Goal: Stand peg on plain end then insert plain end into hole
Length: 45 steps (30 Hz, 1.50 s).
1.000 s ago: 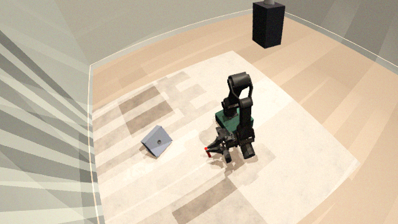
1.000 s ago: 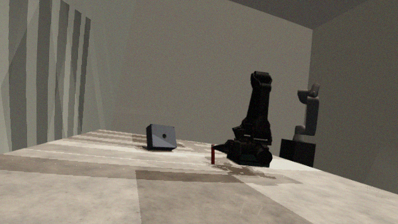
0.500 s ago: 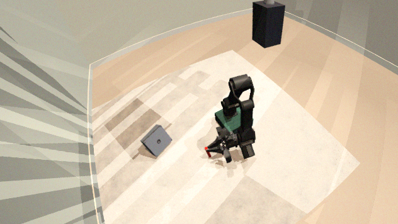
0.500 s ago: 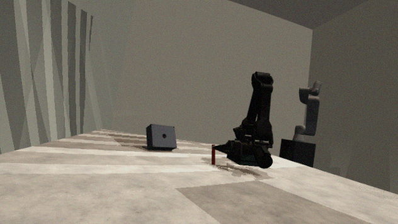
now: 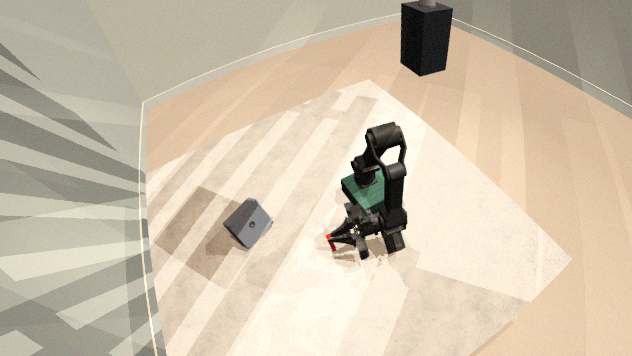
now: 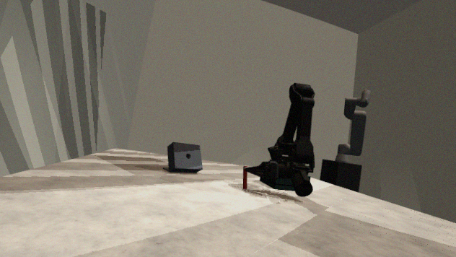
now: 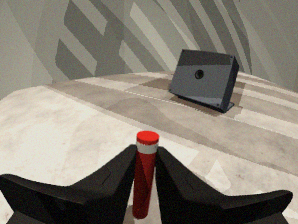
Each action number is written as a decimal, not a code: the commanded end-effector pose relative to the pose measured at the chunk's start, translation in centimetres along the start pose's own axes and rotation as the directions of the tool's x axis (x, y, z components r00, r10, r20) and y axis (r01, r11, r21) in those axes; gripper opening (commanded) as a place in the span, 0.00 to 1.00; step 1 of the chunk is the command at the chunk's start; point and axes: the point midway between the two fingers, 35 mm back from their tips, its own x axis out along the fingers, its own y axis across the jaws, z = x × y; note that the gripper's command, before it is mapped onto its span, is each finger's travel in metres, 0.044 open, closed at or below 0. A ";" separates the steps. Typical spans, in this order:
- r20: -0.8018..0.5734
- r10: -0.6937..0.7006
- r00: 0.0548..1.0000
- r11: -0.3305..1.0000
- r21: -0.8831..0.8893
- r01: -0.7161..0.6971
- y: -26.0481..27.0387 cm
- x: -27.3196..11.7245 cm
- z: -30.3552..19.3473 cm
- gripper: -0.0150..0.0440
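The red peg (image 5: 333, 246) (image 6: 244, 181) (image 7: 144, 182) stands about upright, its white band near the top and its plain end down. My gripper (image 5: 330, 238) (image 6: 247, 169) (image 7: 146, 151) is shut on the peg's upper part, just below the band, reaching in from the side. The plain end is at or very near the table; a small gap cannot be ruled out. The grey sloped panel (image 5: 240, 225) (image 6: 179, 164) (image 7: 192, 90) stands apart from the peg, ahead and to the right in the wrist view. Its face shows one dark, empty hole (image 5: 252, 224) (image 6: 188, 156) (image 7: 199, 74).
The arm's green base block (image 5: 362, 195) is behind the gripper. A black pedestal (image 5: 425, 42) (image 6: 340, 175) carrying a grey arm (image 6: 358, 133) stands far back. Striped shadows fall across the pale table (image 5: 310, 310) (image 6: 144, 216).
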 end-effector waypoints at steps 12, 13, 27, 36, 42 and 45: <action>0.005 0.002 1.000 1.000 0.011 -0.002 0.4 -0.2 -0.3 0.34; 0.005 0.002 1.000 1.000 0.012 -0.002 0.4 -0.2 -0.3 0.34; 0.008 0.003 1.000 1.000 0.017 -0.003 0.4 -0.2 -0.1 0.47; 0.008 0.003 1.000 1.000 0.017 -0.003 0.4 -0.2 -0.1 0.47; 0.008 0.003 1.000 1.000 0.017 -0.003 0.4 -0.2 -0.1 0.47; 0.008 0.003 1.000 1.000 0.017 -0.003 0.4 -0.2 -0.1 0.56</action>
